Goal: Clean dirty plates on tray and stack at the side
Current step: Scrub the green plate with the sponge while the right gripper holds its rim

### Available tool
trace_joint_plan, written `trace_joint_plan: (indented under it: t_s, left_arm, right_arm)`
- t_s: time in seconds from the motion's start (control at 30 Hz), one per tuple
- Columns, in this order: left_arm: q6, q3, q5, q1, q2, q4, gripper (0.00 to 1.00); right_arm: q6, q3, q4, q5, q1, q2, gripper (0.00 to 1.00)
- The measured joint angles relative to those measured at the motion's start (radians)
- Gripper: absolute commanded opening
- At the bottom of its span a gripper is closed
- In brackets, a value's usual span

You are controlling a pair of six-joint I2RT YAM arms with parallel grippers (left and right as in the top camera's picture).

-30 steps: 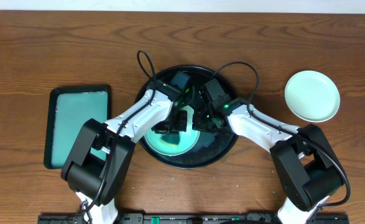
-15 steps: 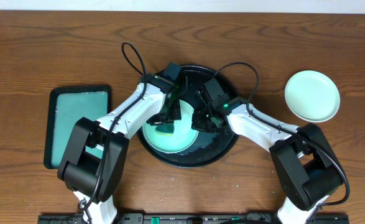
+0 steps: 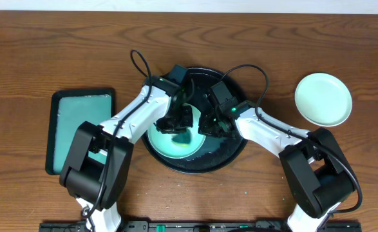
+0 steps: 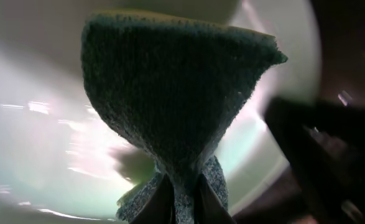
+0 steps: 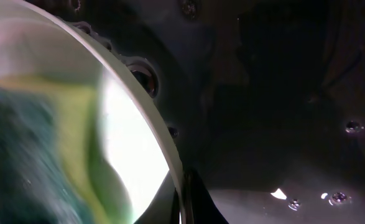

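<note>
A mint-green plate lies in the black round tray, partly under both arms. My left gripper is shut on a dark sponge and presses it on the plate. My right gripper is shut on the plate's right rim; the sponge shows blurred at the left of the right wrist view. A second mint-green plate sits on the table at the right.
A rectangular teal-green tray lies on the wooden table to the left of the black tray. Water drops dot the black tray's floor.
My left gripper swept the sponge a little up and left on the plate, then a little right and down. The right gripper has kept hold of the rim.
</note>
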Motion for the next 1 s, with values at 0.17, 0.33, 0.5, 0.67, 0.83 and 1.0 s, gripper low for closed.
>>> trace_joint_plan:
  t_s: [0.17,0.33,0.5,0.67,0.83,1.0]
  left_arm:
    - [0.054,0.000,0.084,-0.033,0.000,-0.010,0.07]
    - [0.064,0.000,0.070,-0.023,0.000,-0.008,0.07]
    - [0.061,0.000,-0.023,0.043,0.000,-0.008,0.07]
    - [0.060,0.000,-0.084,0.143,0.000,-0.031,0.07]
    - [0.058,0.002,-0.109,0.198,0.000,-0.069,0.07]
    - [0.065,0.008,-0.095,0.174,0.000,-0.093,0.07]
  right_arm:
    - [0.000,0.000,-0.001,0.000,0.000,0.000,0.02]
    - [0.000,0.001,-0.002,0.000,0.000,0.000,0.01]
    - [0.000,0.001,-0.003,0.000,0.000,0.000,0.02]
    - [0.005,0.002,-0.003,0.000,0.000,0.000,0.02]
    - [0.011,0.005,-0.006,0.005,0.006,0.002,0.02]
    - [0.012,0.005,-0.006,0.006,0.006,0.002,0.02]
